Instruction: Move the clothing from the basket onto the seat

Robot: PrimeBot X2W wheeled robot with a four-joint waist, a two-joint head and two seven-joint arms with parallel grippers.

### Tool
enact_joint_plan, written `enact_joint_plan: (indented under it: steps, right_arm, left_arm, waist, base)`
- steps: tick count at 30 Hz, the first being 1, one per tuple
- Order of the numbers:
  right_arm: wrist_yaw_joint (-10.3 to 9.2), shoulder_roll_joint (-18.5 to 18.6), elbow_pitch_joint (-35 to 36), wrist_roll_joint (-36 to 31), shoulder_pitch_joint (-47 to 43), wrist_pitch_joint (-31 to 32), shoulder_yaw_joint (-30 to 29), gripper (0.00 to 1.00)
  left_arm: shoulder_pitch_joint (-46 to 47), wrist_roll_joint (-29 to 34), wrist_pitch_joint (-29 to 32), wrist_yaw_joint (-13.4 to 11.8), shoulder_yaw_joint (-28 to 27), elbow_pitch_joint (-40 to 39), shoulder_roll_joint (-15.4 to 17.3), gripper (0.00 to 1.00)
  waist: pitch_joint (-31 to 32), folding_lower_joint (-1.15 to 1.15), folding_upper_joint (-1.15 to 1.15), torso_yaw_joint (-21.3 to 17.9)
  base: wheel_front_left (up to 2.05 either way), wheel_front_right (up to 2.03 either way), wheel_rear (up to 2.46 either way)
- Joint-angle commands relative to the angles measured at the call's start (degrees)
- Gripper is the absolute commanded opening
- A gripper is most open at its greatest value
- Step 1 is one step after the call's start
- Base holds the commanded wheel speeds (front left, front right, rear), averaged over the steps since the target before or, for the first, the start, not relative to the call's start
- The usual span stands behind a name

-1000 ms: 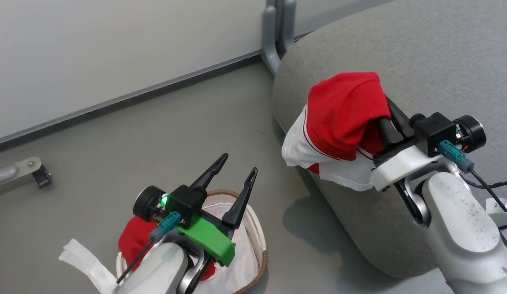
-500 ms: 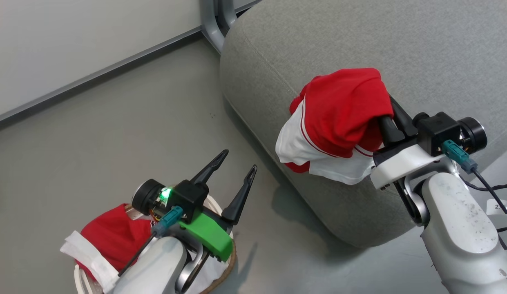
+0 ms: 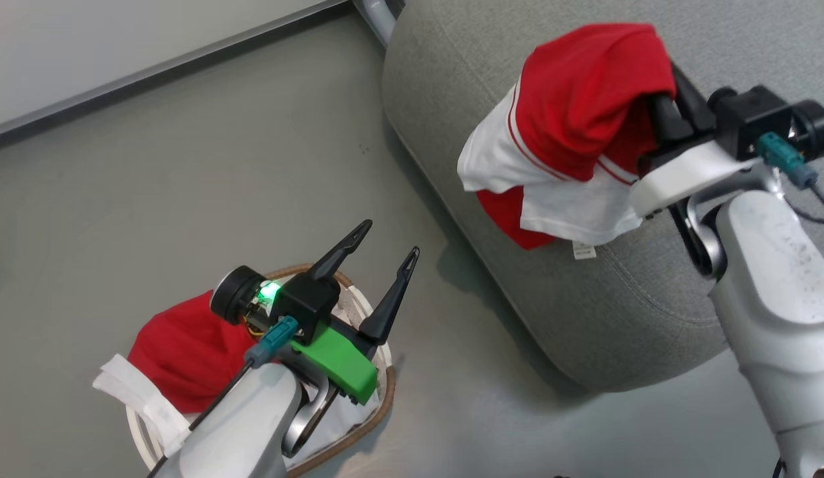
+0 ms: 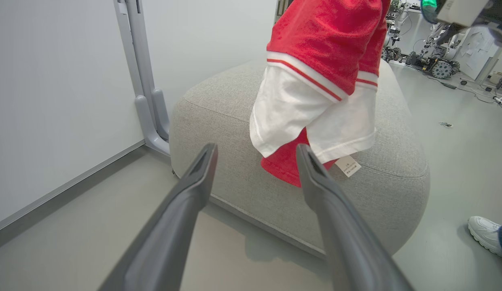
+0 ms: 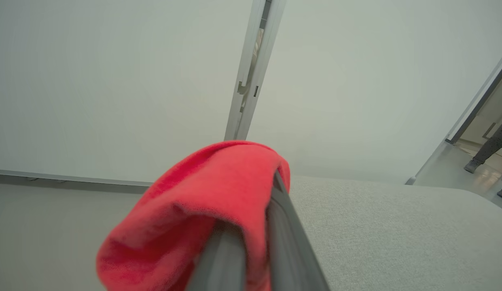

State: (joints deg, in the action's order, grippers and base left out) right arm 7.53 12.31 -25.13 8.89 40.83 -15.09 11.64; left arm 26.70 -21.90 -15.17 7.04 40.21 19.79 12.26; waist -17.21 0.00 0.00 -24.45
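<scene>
A red garment (image 3: 577, 126) with white panels hangs from my right gripper (image 3: 660, 83), which is shut on it above the grey seat (image 3: 624, 318); its lower hem brushes the cushion's rounded edge. In the right wrist view the red garment (image 5: 202, 214) drapes over my closed fingers (image 5: 283, 238). From the left wrist it appears as a hanging red garment (image 4: 319, 72) over the seat (image 4: 218, 105). A second red garment (image 3: 182, 348) lies in the basket (image 3: 378, 405) at lower left. My left gripper (image 3: 390, 239) stands open above the basket, empty.
Grey floor (image 3: 186, 166) lies between basket and seat. A pale wall with a dark skirting (image 3: 153, 63) runs along the top left, and a grey post (image 4: 143, 81) stands by the seat. A person's white shoe (image 4: 487, 234) rests on the floor beyond the seat.
The camera has shifted. My right gripper has moved the red garment further over the seat. The left gripper stays open above the basket.
</scene>
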Motion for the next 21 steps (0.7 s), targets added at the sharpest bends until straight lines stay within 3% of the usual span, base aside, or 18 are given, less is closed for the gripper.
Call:
enact_joint_plan:
  steps: [1, 10, 15, 21]
  right_arm:
    - [-0.08, 1.0, -0.7, 0.0, 2.7, -0.1, -0.1, 0.00]
    - [-0.08, 8.8, -6.4, 0.7, 19.0, 1.2, -2.3, 0.00]
    - [-0.08, 18.1, -9.0, -0.5, 27.2, 4.6, -3.7, 0.00]
    - [-0.08, 25.0, -11.6, -0.4, 32.3, 8.7, -5.3, 0.00]
  left_arm:
    - [1.2, 0.3, 0.1, 0.1, 0.0, -0.2, 0.6, 1.00]
    - [4.6, 1.9, 0.5, -0.2, 1.0, -0.8, 0.7, 1.00]
    - [7.1, 3.0, 0.8, -0.1, 2.2, -1.3, -0.1, 1.00]
    - [9.6, 3.6, 0.5, -0.1, 2.8, -2.0, -0.9, 1.00]
  waist:
    - [-2.7, 0.00, 0.00, 2.1]
    - [-9.6, 0.00, 0.00, 7.1]
    - [-13.7, 0.00, 0.00, 12.3]
    - [-18.0, 0.00, 0.00, 16.8]
  base:
    - [0.00, 0.00, 0.00]
    - [0.00, 0.00, 0.00]
    - [0.00, 0.00, 0.00]
    - [0.00, 0.00, 0.00]
